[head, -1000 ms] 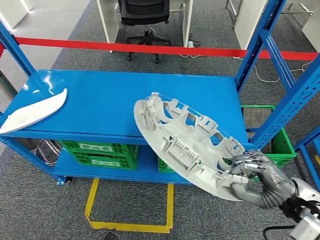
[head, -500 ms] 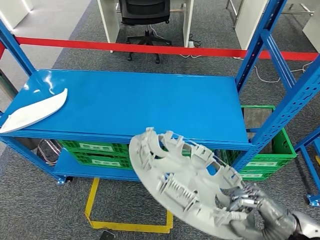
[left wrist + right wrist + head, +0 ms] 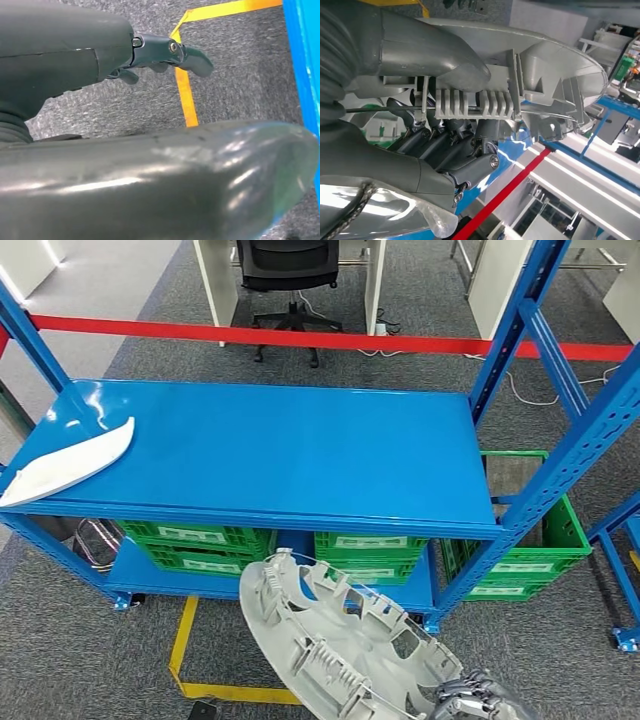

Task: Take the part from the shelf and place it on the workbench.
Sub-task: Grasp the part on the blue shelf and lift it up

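Right hand (image 3: 474,698) grips the pale grey round plastic wheel-cover part (image 3: 332,645) by its rim, at about 5 o'clock in the head view. In the right wrist view the thumb lies over the ribbed inner face while the dark fingers (image 3: 444,145) curl around the ribbed inner edge, so the hold is a firm clamp across the rim (a hold at one edge only, which leaves most of the disc cantilevered). The part hangs tilted, ribbed clip side up, low in front of the blue steel shelf unit (image 3: 249,455) and clear of its front edge, above the grey carpet and the yellow floor marking (image 3: 181,650). Judged from this position, the lift-off is done and the carry to the workbench is the step in hand; no workbench is seen yet.

Left hand (image 3: 166,52) hangs beside the body over the carpet, fingers loosely extended and holding nothing.

A white curved plastic panel (image 3: 68,462) rests on the top deck at 9 o'clock, overhanging the left corner.

Green plastic crates (image 3: 196,543) stand on the lower deck at 6 o'clock, and one more at 3 o'clock; contents cannot be made out.
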